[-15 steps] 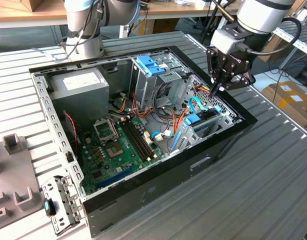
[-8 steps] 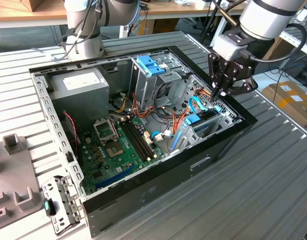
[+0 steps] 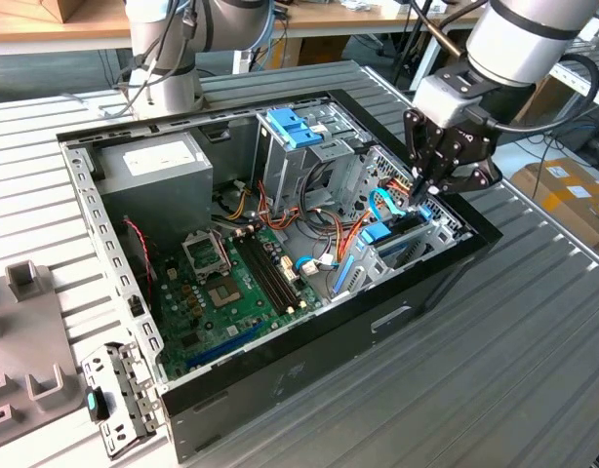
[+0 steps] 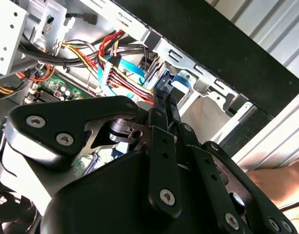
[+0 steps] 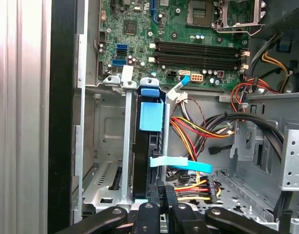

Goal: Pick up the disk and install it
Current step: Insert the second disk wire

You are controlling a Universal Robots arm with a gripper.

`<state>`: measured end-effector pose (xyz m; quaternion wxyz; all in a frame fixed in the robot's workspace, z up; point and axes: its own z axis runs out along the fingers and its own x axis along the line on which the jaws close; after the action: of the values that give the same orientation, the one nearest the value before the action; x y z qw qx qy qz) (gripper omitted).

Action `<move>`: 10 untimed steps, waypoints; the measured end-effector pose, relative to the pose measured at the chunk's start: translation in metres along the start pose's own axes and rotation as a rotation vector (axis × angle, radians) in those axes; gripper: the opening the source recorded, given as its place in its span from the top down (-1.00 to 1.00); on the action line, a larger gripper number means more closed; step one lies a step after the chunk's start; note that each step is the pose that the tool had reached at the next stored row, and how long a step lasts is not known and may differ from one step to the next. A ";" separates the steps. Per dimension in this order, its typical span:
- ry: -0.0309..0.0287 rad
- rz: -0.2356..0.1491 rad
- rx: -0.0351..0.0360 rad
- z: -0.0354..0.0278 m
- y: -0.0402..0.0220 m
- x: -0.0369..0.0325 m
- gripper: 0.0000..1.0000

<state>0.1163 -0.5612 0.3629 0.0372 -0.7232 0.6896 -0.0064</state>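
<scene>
Open computer case (image 3: 280,380), disk (image 5: 148,146) slotted edgewise, gripper (image 5: 161,197) touching

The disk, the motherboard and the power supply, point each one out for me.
Disk (image 5: 150,117): first wrist view, on the blue carrier face of the disk standing edgewise in its bay.
Motherboard (image 3: 226,292): exterior view, on the green board's middle.
Power supply (image 3: 153,164): exterior view, on its grey top face.

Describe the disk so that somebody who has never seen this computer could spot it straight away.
Start at the open black computer case and go to its corner under the end effector, opposite the grey power supply. There the disk stands on edge in a metal bay. Its bright blue carrier frame marks it out from the bare steel around it.
</scene>
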 end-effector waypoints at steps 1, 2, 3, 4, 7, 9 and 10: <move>0.0003 0.004 0.0002 0.0004 0.0000 0.0004 0.67; 0.0020 0.023 0.0010 0.0006 0.0000 0.0006 0.67; 0.0019 0.027 0.0012 0.0007 0.0003 0.0007 0.67; 0.0014 0.028 0.0013 0.0008 0.0007 0.0007 0.67; -0.0077 0.030 0.0016 0.0008 0.0020 0.0006 0.67; -0.0282 0.037 0.0026 0.0007 0.0021 0.0007 0.67; -0.0286 0.037 0.0026 0.0007 0.0020 0.0006 0.67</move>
<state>0.1143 -0.5619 0.3620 0.0481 -0.7103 0.7023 0.0037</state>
